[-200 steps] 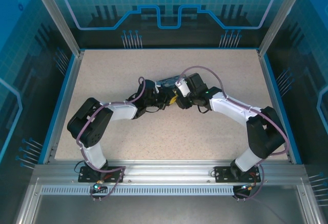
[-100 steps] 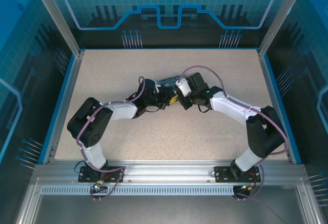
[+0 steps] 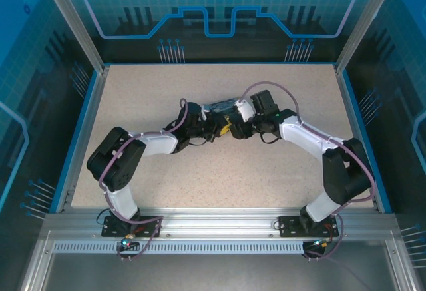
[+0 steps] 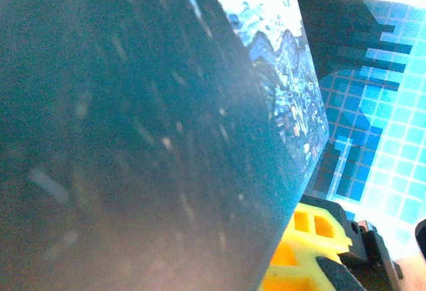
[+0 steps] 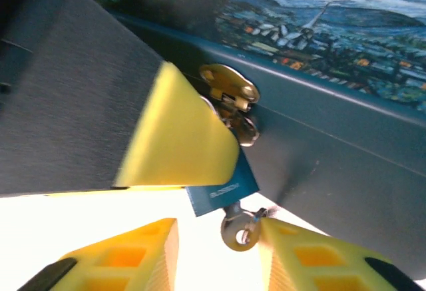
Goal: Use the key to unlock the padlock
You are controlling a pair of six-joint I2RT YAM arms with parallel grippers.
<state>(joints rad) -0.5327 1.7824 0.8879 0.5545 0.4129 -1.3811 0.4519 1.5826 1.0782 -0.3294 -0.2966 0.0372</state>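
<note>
Key's in: the key (image 5: 238, 232) sits in the bottom of the padlock (image 5: 223, 188), which hangs from the brass hasp (image 5: 229, 90) on the box (image 5: 346, 104). The left end effector (image 3: 219, 130) is clenched, its pad (image 5: 176, 138) apparently pinching the padlock's top. The right end effector (image 5: 216, 238) is released, pads flanking the key's head, so next I'd say back away to the right; the shackle hides behind that pad.

A box (image 3: 219, 106) sits at the middle of the worktop (image 3: 200, 184). On its near face, the padlock (image 5: 223, 190) hangs below a hasp (image 5: 229, 88), with the key (image 5: 239, 230) sticking out under it. The left fingers (image 5: 176, 138) overlap the padlock's upper part; the right fingers (image 5: 313, 258) flank the key, one on each side.
</note>
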